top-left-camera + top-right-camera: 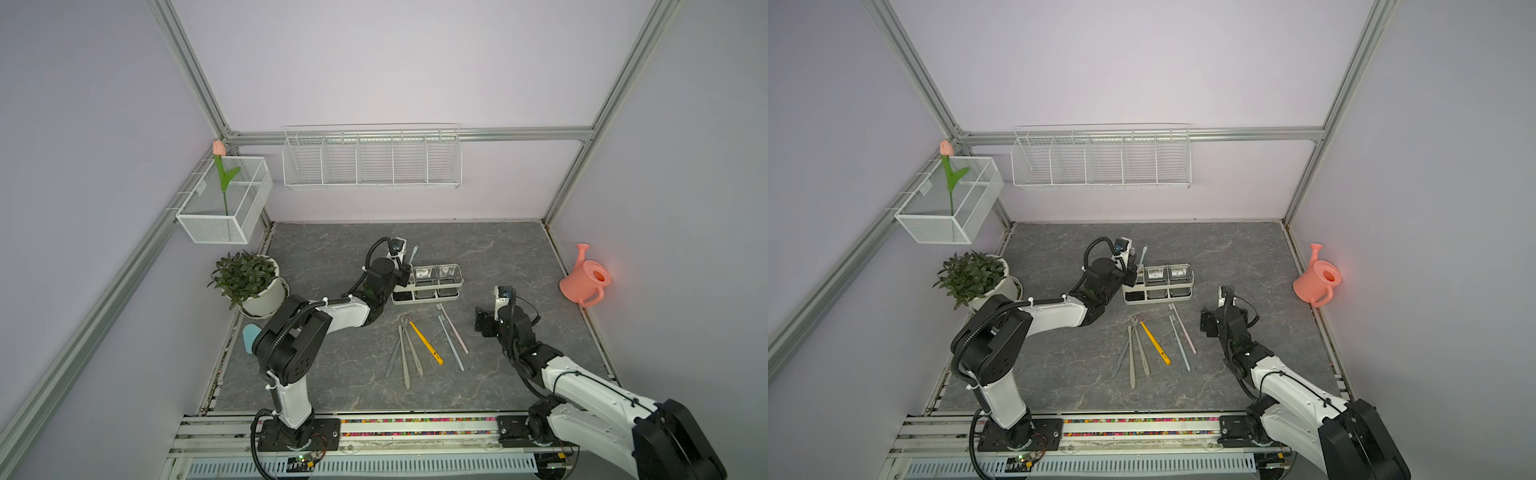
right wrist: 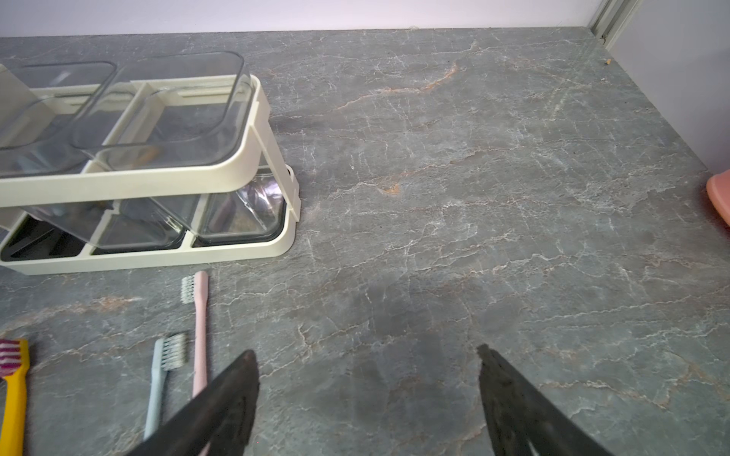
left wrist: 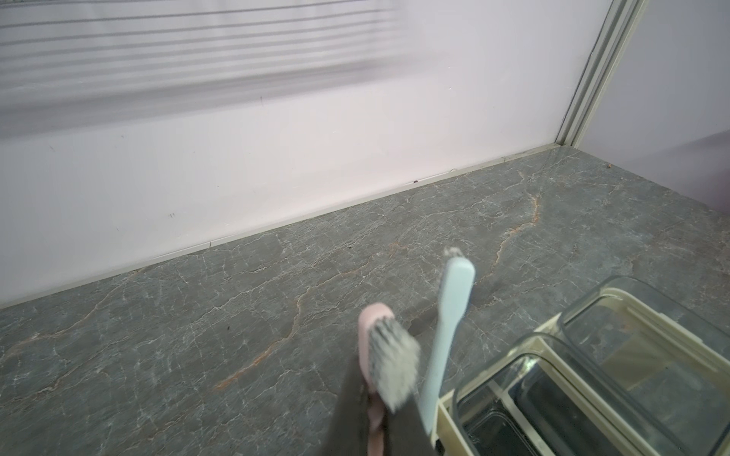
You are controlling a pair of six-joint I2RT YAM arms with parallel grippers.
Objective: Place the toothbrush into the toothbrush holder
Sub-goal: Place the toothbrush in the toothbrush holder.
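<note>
The left tool (image 3: 381, 418) grips pink toothbrush (image 3: 374, 324) beside toothbrush holder (image 2: 158, 176).

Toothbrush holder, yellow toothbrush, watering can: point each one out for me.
toothbrush holder (image 2: 118, 182): right wrist view, front of its upper cream rail.
yellow toothbrush (image 1: 426, 342): in a top view, middle of the handle.
watering can (image 1: 582, 284): in a top view, side of its pink body.

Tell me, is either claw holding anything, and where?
The left gripper is shut on a pink toothbrush, gripped on the handle just below its head. The right gripper is open, empty.
</note>
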